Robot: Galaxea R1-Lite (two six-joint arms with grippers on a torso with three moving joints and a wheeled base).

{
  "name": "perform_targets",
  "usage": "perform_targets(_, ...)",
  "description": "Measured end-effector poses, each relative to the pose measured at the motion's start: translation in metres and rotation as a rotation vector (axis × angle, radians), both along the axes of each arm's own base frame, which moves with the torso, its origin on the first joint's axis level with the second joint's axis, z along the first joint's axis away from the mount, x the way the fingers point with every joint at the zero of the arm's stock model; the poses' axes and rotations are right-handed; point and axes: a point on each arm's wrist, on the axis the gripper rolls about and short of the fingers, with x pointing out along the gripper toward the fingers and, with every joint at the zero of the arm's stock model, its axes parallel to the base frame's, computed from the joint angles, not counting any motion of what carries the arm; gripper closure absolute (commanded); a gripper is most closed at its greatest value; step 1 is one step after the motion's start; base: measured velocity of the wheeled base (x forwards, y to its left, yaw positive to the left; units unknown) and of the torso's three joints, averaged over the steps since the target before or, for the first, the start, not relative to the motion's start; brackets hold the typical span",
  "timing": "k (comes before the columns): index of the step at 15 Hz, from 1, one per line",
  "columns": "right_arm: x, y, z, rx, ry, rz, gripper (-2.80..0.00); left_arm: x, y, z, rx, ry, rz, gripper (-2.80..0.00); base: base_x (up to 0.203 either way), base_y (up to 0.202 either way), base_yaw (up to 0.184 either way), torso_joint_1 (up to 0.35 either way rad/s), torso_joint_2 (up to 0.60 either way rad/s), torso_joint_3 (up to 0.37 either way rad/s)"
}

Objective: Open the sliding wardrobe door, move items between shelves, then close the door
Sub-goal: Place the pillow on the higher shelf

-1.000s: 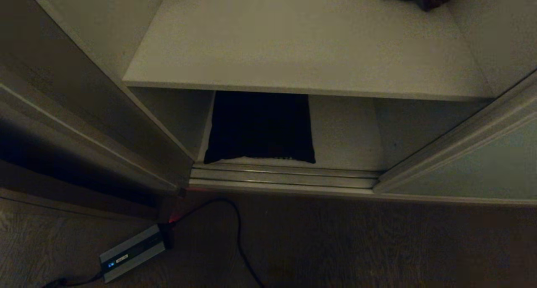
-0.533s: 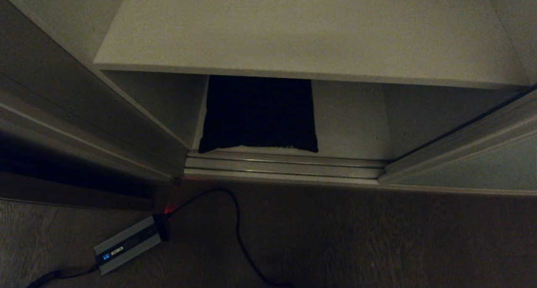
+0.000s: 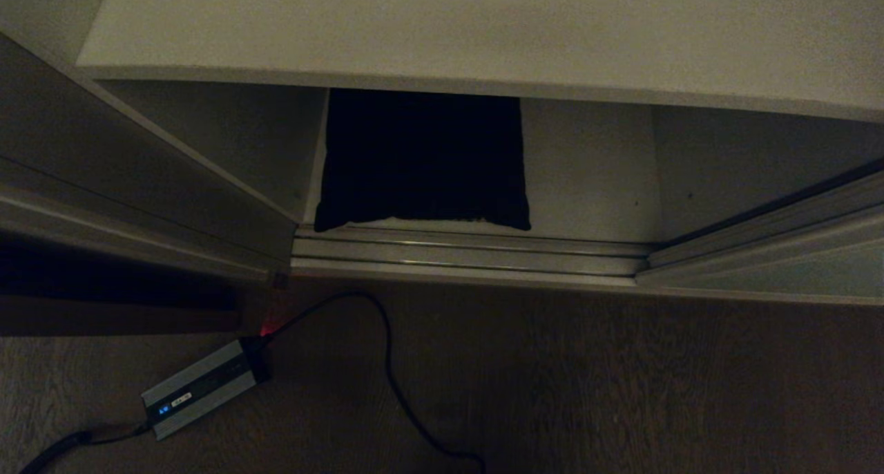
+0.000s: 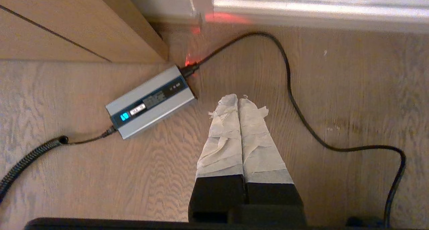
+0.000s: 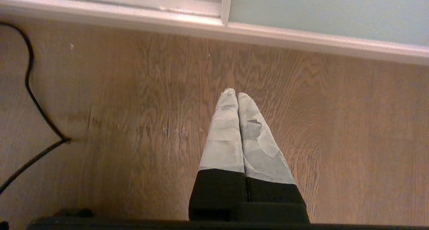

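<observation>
Since the earlier frames the whole head view has tilted further down: the upper shelf (image 3: 442, 32) edge now sits higher in the picture and more floor (image 3: 621, 391) shows, while nothing has shifted relative to its neighbours. The sliding wardrobe door (image 3: 780, 280) stands pushed aside at the right, leaving the opening clear. The cushion (image 3: 423, 159), black back uppermost, lies on the bottom shelf (image 3: 587, 177) toward its left side, its front edge just beside the door track (image 3: 469, 253).

On the floor lies a grey power adapter (image 4: 150, 102) with a small lit blue display; its writing is too small to read. A black cable (image 4: 301, 116) runs from it.

Both arms hang parked, pointing down at the floor. The left gripper (image 4: 238, 101) has its taped fingers pressed together, empty; the right gripper (image 5: 234, 94) likewise.
</observation>
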Motion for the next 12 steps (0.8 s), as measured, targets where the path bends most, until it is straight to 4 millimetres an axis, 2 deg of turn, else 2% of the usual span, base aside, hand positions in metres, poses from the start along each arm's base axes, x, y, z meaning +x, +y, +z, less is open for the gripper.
perform_targets(12, 0.0000, 0.0000, 0.0000, 0.000, 0.001, 0.000, 0.00, 0.0001, 0.0000, 0.0000, -0.002, 0.002, 0.000, 0.00, 0.000, 0.000, 0.000, 0.002, 0.00, -0.195)
